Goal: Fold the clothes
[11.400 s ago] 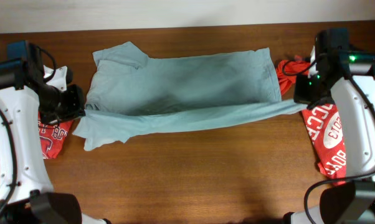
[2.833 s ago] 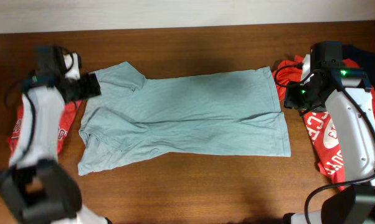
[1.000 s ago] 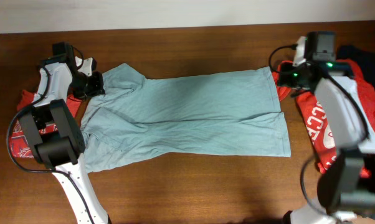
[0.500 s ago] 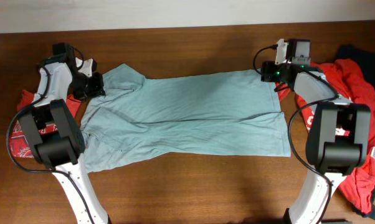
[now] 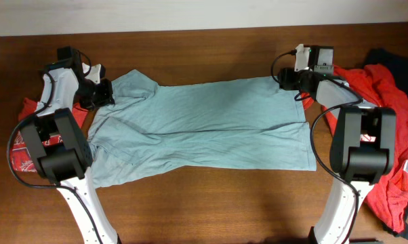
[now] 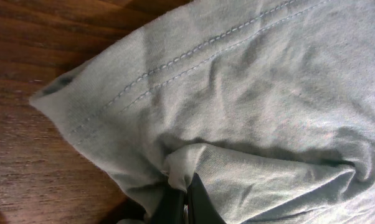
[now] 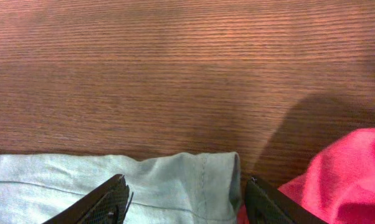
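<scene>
At the far left corner your left gripper clamps a fold of the grey-green shirt, which lies flat on the table, long axis left to right. At the far right corner your right gripper is spread wide, the hem corner just between its fingers and not yet gripped; close it there before drawing the far edge near.
</scene>
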